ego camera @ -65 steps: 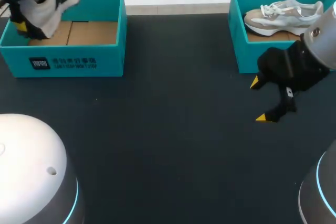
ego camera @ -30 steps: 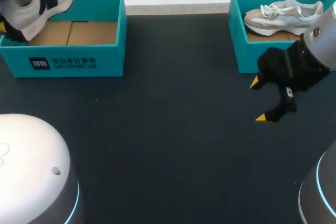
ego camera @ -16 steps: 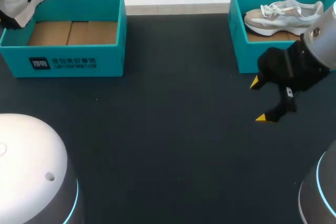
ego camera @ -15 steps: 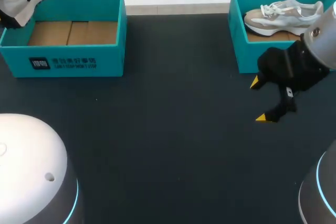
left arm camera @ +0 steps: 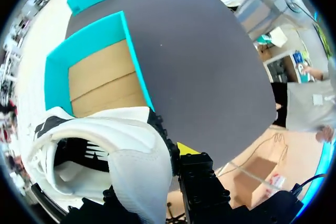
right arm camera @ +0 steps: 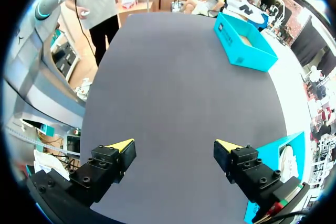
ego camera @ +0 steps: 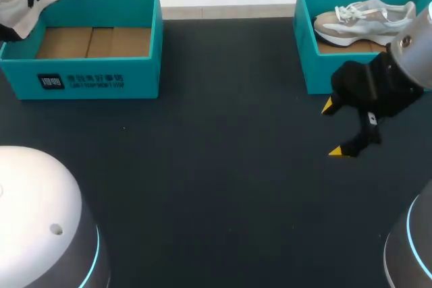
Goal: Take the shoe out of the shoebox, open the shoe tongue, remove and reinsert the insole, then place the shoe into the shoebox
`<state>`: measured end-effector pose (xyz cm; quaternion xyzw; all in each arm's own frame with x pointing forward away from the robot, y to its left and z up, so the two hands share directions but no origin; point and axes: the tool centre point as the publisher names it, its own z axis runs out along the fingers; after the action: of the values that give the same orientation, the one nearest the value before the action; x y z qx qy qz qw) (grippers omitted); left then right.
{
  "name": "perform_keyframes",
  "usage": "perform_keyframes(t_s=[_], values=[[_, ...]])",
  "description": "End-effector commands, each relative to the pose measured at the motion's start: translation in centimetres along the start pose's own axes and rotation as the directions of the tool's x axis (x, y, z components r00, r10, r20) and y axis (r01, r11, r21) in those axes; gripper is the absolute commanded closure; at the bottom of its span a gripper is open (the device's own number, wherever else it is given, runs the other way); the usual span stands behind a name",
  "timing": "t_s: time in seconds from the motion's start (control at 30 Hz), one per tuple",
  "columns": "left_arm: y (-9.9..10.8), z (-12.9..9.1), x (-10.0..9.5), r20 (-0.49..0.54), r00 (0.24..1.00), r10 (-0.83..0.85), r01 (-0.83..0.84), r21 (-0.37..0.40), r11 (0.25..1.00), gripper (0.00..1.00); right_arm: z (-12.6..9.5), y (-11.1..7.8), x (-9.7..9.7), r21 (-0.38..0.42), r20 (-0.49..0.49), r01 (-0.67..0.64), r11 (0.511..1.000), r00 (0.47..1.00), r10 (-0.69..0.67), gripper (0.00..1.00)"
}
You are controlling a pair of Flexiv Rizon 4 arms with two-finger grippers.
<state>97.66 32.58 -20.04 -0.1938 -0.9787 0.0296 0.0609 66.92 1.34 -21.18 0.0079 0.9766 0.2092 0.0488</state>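
Between the fingers of the left gripper, pinching the shoe by its padded rim, expect a light, floppy load, probably steadier gripped nearer the stiff heel.

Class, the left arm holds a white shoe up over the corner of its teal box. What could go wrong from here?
1. The left jaws seem to pinch only the collar of the white shoe, so it might slip and fall.
2. The shoe hangs over the wall of the left shoebox, near the edge of the table, so a drop could catch the wall or land off the table.
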Motion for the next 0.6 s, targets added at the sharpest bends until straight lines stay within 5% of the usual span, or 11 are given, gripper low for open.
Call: perform_keyframes(t_s=[0.03,0.07,0.1,0.13,0.23,0.27,0.37,0.47,0.6], values=[[0.7,-0.6,-0.8,-0.133,0.893,0.430,-0.442,-0.078,0.893,1.00,0.1,0.0,-0.1,0.001,-0.001,0.000,1.000,1.000,0.000,0.00],[1.0,-0.6,-0.9,-0.139,0.878,0.457,-0.473,-0.112,0.874,1.00,0.1,0.0,-0.1,0.001,-0.001,0.000,1.000,1.000,0.000,0.00],[1.1,-0.7,-1.0,-0.195,0.785,0.588,-0.612,-0.104,0.784,1.00,0.1,0.0,-0.1,0.001,-0.001,0.000,1.000,1.000,0.000,0.00],[1.4,-0.8,-1.1,-0.196,0.787,0.585,-0.615,-0.176,0.769,1.00,0.1,0.0,-0.1,0.001,-0.001,0.000,1.000,1.000,0.000,0.00],[2.3,-1.0,-1.4,-0.330,0.580,0.745,-0.814,-0.198,0.546,1.00,0.1,0.0,-0.1,0.001,-0.001,0.000,1.000,1.000,0.000,0.00],[2.6,-1.1,-1.2,-0.326,0.473,0.819,-0.881,-0.191,0.433,1.00,0.1,0.0,-0.1,0.001,-0.001,0.000,1.000,1.000,0.000,0.00],[3.2,-1.4,-0.4,-0.301,0.319,0.899,-0.936,-0.251,0.248,1.00,0.1,0.0,-0.1,0.001,-0.001,0.000,1.000,1.000,0.000,0.00],[3.7,-1.8,0.4,-0.251,0.198,0.948,-0.949,-0.290,0.121,1.00,0.1,0.0,-0.1,0.001,-0.001,0.000,1.000,1.000,0.000,0.00],[3.7,-1.8,0.4,-0.253,0.207,0.945,-0.944,-0.306,0.125,1.00,0.1,0.0,-0.1,0.001,-0.001,0.000,1.000,1.000,0.000,0.00]])
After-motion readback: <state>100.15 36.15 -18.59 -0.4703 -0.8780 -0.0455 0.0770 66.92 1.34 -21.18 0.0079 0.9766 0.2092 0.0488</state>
